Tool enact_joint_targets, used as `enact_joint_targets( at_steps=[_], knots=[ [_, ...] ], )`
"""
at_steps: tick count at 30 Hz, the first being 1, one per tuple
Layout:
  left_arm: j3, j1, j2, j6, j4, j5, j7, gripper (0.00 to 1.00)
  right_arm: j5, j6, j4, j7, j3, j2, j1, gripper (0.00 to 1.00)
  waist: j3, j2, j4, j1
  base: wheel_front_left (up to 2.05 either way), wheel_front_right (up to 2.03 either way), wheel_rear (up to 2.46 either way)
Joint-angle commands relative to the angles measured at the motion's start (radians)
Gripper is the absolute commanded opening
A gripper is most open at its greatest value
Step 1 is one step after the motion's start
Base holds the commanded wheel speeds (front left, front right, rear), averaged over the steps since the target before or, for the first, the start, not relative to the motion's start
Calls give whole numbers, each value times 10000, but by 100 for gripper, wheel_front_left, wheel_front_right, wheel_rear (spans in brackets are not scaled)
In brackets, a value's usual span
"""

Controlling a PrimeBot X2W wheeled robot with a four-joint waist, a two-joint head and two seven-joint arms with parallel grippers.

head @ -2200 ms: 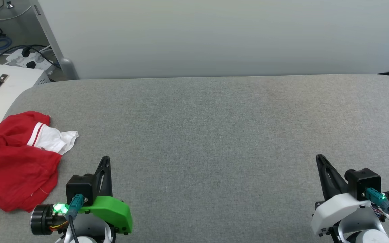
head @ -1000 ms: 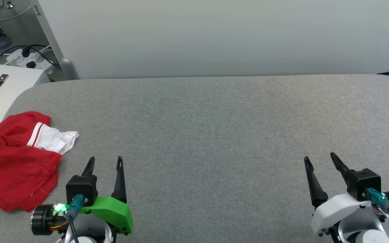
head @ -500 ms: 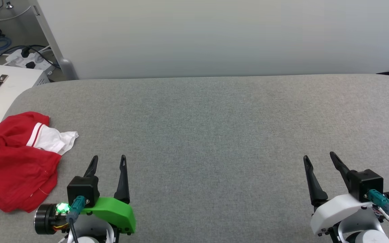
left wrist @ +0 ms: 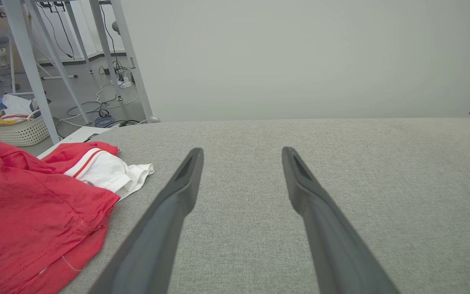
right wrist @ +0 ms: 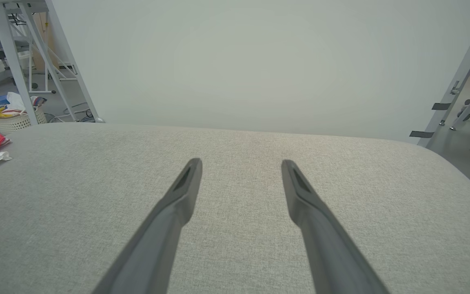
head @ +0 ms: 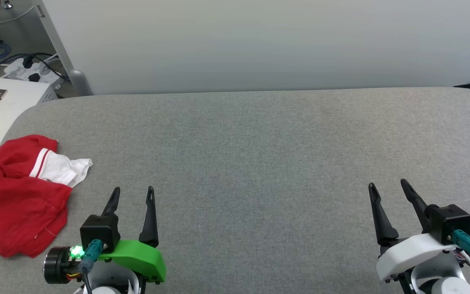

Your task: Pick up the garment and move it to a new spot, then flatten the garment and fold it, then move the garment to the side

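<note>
Garment lies crumpled just left of the left gripper fingers, not touching; the right gripper is well apart. Both finger pairs stand apart, empty. Pinch a thick fold of soft red cloth, not the loose white sleeve; the grey woven table may drag.

The green-shelled left gripper and white-shelled right gripper pointed forward, long dark fingers spread wide, holding nothing.
</note>
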Motion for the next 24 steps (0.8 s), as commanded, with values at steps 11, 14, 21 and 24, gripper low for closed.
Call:
enact_joint_targets(
  at_steps=[11,14,21,24],
  knots=[
    [-78,-146,-19,-57,120,-342,-322,100,334,-3,-228,-251,-27,-2,-12,100,26,0,-58,0,0,0,0],
    [-96,-162,-20,-63,154,-382,-382,100,386,-3,-252,-289,-27,-2,-8,100,34,0,-73,0,0,0,0],
    [-131,-206,-23,-64,227,-469,-529,100,388,-3,-307,-325,8,-2,11,100,52,0,-49,0,0,0,0],
    [-138,-230,-24,-52,263,-504,-589,100,297,-3,-352,-307,77,-2,34,100,47,0,38,0,0,0,0]
  ],
)
